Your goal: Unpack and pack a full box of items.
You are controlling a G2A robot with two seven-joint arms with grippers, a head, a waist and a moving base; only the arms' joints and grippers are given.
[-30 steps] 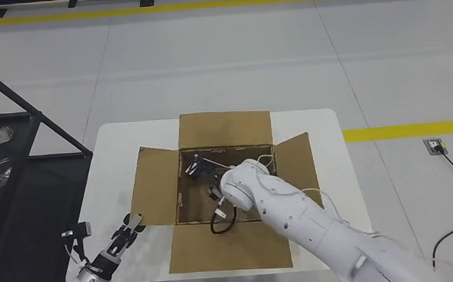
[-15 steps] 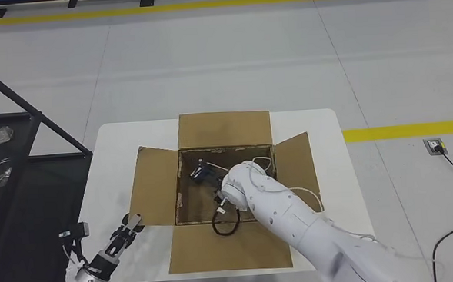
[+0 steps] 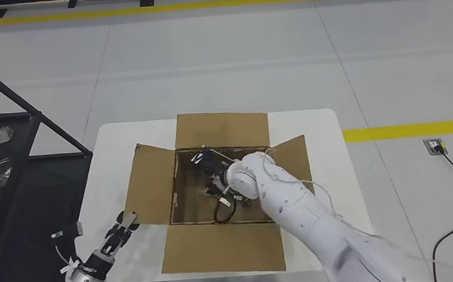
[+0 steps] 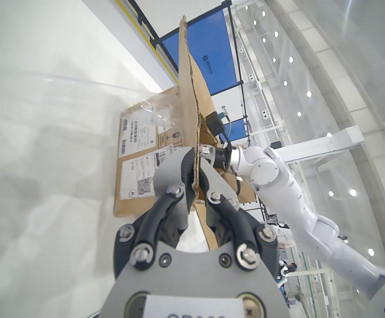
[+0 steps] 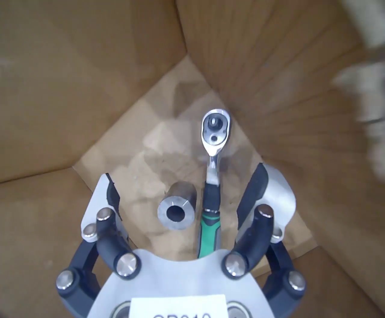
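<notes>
The unpacking step is judged to be in hand. The brown cardboard box (image 3: pixel 222 130) is seen at the centre of the top view on the white worktop (image 3: pixel 322 128), with its 4 flaps folded outward.

The right claw (image 5: pixel 185 177) is held low inside the box, its jaws spread wide and nothing gripped. On the box floor within their span 2 items are seen: a chrome ratchet wrench with a green-and-black handle (image 5: pixel 214 168) and a short grey metal cylinder with a bored centre (image 5: pixel 177 209). They lie just beside each other, and whether they touch cannot be told.

The left claw (image 4: pixel 195 168), placed at the lower left of the top view, is clenched on the corrugated edge of the box's left flap (image 4: pixel 192 99). By this the box is judged to be steadied.

For the next move, 1 item must be singled out, since both lie between the jaws. The right claw would need to be shifted sideways, lowered around that item alone and closed. The narrow wrench handle calls for a centred grip. The hold on the flap should be kept, so that the box is not dragged up with the lift.
</notes>
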